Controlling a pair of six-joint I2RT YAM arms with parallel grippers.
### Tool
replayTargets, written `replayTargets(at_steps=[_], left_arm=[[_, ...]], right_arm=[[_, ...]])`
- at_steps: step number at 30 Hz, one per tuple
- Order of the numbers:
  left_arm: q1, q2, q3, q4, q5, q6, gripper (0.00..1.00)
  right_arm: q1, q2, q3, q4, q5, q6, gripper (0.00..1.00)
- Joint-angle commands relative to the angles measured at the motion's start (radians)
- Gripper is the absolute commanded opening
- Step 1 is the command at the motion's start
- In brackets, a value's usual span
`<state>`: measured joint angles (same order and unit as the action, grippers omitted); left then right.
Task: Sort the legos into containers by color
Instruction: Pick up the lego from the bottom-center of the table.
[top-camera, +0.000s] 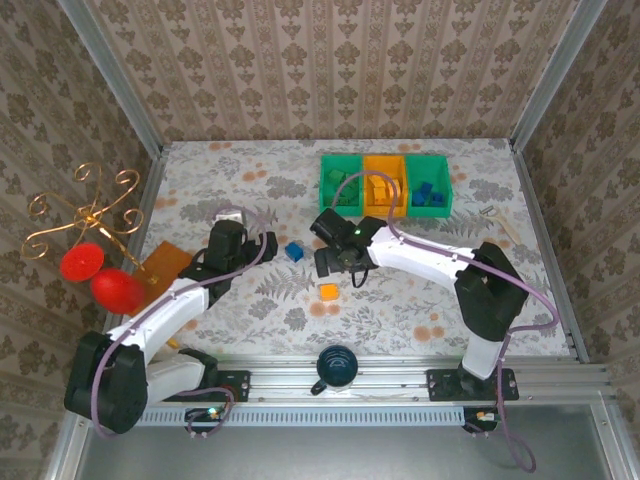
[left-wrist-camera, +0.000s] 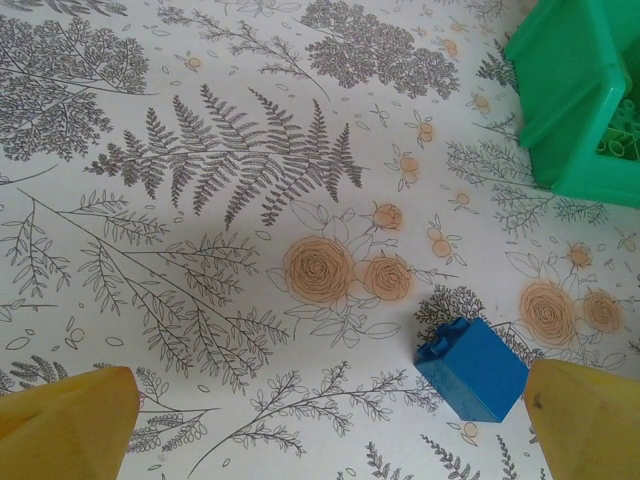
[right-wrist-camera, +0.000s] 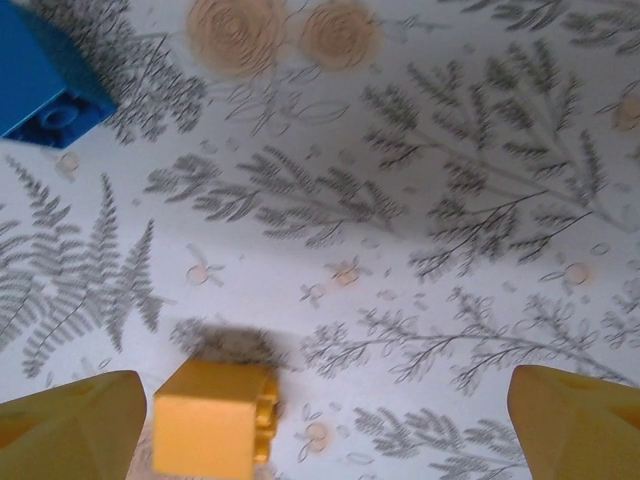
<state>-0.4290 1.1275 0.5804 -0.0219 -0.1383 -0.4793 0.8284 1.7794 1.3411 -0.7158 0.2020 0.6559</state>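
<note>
Right wrist: orange lego (right-wrist-camera: 212, 420) lies just inside the wide-open, empty right pincer (right-wrist-camera: 325, 412).

No legible text or labels.

Both arms reach inward, left gripper (left-wrist-camera: 330, 415) and right gripper (right-wrist-camera: 325, 420) spread wide.

Smooth plastic legos (left-wrist-camera: 472, 368) rest on matt tabletop (left-wrist-camera: 150, 300).
</note>
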Motion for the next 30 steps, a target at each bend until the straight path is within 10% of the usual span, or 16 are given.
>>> replayTargets(at_steps=[1, 30], left_arm=[[0.013, -0.021, -0.014, -0.016, -0.02, -0.018, 1.0], [0.039, 0.014, -0.025, 0.016, 0.015, -0.026, 1.0]], right_arm=[[0.027, 0.012, -0.005, -0.032, -0.022, 0.06, 0.96], [0.093, 0.195, 0.081, -0.045, -0.146, 0.071, 0.75]])
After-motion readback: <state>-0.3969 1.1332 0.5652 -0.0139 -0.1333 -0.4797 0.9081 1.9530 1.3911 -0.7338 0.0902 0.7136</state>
